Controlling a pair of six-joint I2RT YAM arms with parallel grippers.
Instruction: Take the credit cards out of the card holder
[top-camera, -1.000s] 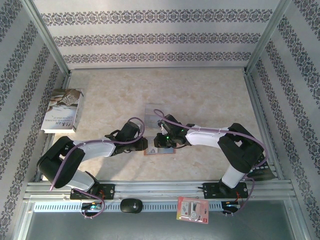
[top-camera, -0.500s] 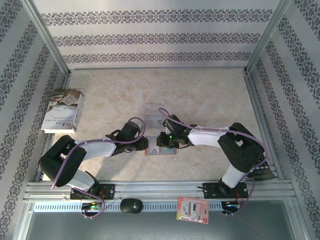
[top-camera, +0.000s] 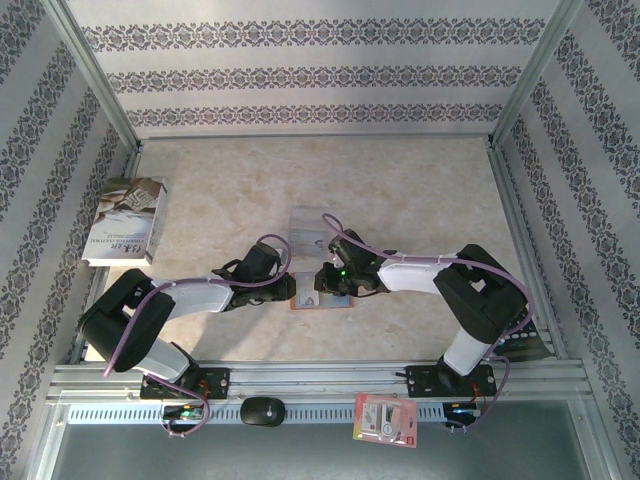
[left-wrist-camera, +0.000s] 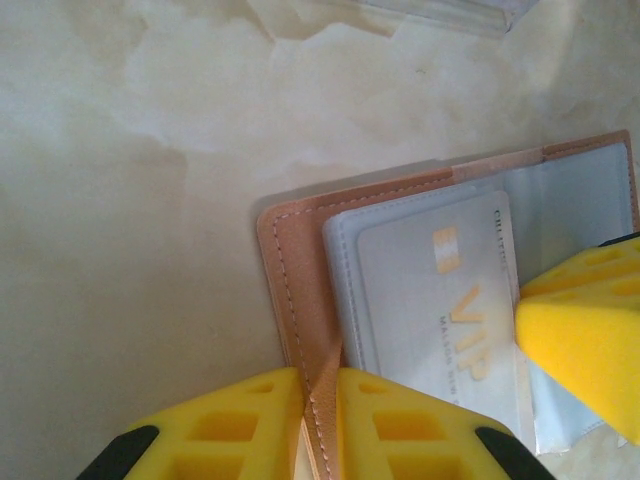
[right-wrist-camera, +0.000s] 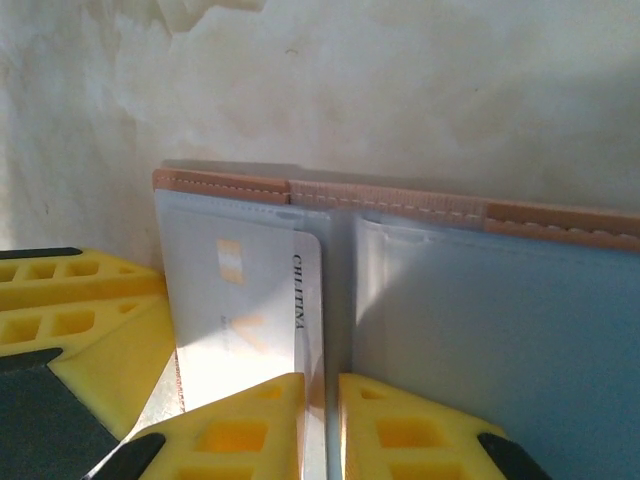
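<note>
Shows the card holder (top-camera: 325, 304) spread open and flat on the marbled table (top-camera: 400, 180), near the front edge, between the two arms. Shows the left gripper (left-wrist-camera: 320, 400) closing on the holder's orange-brown leather edge to pin it down. Shows the right gripper (right-wrist-camera: 322, 410) closing beside the centre fold, over the long edge of a pale credit card (left-wrist-camera: 430, 300) marked VIP; cannot tell whether it will bite the card alone or the clear pocket as well. Places that card mostly inside its grey-blue pocket, not yet drawn out. Reads as an early stage: holder opened; bracing it, seizing the card and sliding it free left to do. Cannot tell whether the other pockets hide more cards.
</note>
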